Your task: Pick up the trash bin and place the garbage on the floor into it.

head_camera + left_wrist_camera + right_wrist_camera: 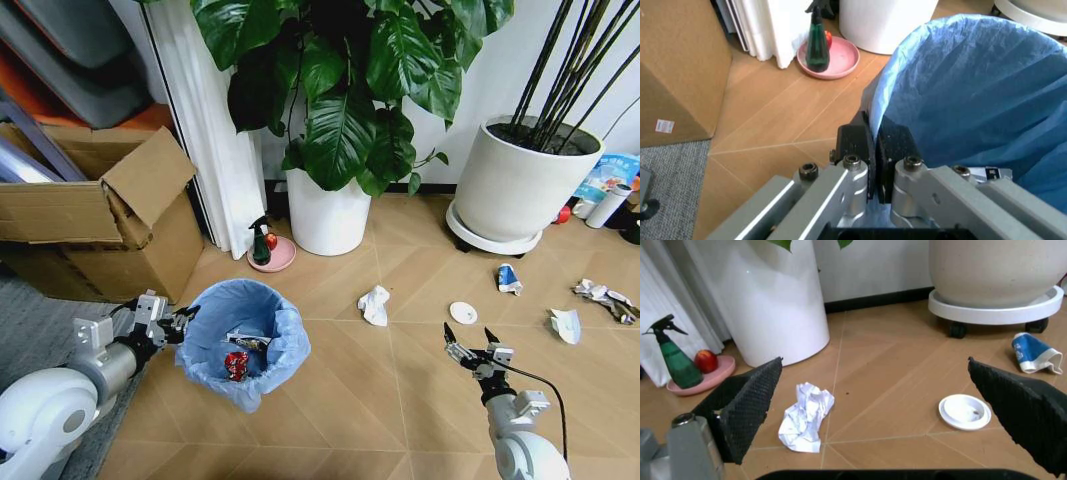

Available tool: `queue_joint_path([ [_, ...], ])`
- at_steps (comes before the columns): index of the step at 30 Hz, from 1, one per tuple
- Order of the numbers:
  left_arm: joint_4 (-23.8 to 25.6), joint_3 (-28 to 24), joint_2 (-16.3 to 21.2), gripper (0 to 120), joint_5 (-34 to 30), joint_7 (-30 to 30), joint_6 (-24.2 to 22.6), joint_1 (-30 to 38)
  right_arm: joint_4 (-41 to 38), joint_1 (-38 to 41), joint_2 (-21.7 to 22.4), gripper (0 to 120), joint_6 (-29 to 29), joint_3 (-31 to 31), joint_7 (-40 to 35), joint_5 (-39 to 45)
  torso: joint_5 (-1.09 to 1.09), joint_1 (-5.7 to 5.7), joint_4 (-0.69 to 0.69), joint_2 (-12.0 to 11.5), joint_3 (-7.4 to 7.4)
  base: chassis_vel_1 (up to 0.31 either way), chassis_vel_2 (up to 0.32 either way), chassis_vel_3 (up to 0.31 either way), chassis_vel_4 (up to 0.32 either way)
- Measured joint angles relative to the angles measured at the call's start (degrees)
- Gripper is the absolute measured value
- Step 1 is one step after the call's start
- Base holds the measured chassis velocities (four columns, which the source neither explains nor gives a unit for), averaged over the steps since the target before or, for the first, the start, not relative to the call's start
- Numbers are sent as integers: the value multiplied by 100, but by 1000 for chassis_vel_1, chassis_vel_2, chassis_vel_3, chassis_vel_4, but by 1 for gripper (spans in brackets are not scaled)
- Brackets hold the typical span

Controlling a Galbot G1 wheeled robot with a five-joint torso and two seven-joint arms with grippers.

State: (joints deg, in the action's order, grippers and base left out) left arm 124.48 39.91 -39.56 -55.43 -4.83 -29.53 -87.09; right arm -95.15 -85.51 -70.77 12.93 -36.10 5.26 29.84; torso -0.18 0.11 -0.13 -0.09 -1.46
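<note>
Both claws: left claw (873, 145) pinching trash bin (243, 340) rim; right claw (470, 342) spread wide.

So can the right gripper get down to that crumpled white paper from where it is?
Probably yes: the right gripper is open, with bare floor between it and the crumpled paper.

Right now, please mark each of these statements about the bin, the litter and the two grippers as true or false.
1. The left gripper is shut on the trash bin rim. True.
2. The right gripper holds the crumpled white paper. False: it is open and the paper lies on the floor.
3. The bin is empty. False: a red wrapper lies inside.
4. The white disc lies on the floor. True.
</note>
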Motion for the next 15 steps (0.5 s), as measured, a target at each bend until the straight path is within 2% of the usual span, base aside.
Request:
queue_joint_path([
  [15, 8, 1, -7, 0, -2, -5, -2, -7, 4, -1, 5, 100, -1, -1, 2, 59, 0, 0, 0, 0, 0, -17, 16, 17, -18],
])
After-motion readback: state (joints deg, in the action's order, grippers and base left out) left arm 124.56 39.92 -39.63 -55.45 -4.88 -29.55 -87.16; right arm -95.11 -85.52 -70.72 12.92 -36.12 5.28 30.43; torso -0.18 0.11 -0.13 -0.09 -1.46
